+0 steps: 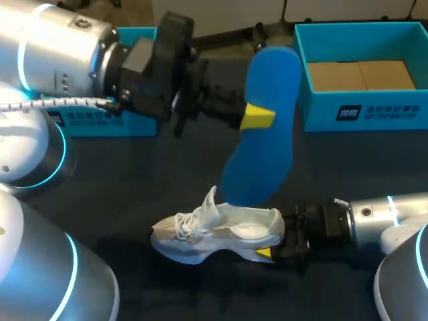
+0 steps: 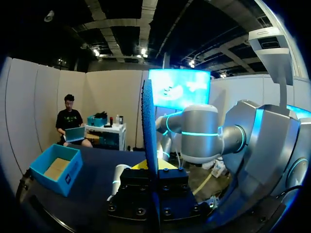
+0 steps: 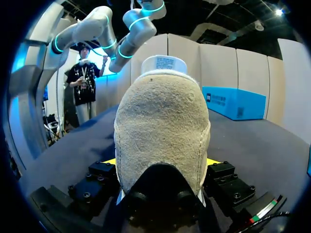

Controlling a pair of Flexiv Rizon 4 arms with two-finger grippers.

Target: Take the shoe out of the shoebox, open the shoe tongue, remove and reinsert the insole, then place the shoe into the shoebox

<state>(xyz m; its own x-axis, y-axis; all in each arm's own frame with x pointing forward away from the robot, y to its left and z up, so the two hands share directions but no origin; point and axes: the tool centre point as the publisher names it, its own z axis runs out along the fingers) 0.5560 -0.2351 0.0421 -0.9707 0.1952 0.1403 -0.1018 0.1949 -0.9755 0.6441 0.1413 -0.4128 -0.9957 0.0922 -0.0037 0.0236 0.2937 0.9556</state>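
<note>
Left pincer (image 1: pixel 257 116) clamps insole (image 1: pixel 264 167) mid-frame; right pincer (image 1: pixel 267 251) clamps shoe (image 1: pixel 221 231) heel. Risk: insole snags on collar, buckles, slips.

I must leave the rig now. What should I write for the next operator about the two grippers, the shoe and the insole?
Right gripper: shut on the heel of the white shoe, which stands on the table.
Left gripper: shut on the blue insole, upright above the shoe, lower end near its opening.
Shoebox: open, at the far right, no shoe inside.
Done: shoe taken out, insole out or nearly out.
Left: reinsert insole, put shoe into shoebox.
</note>
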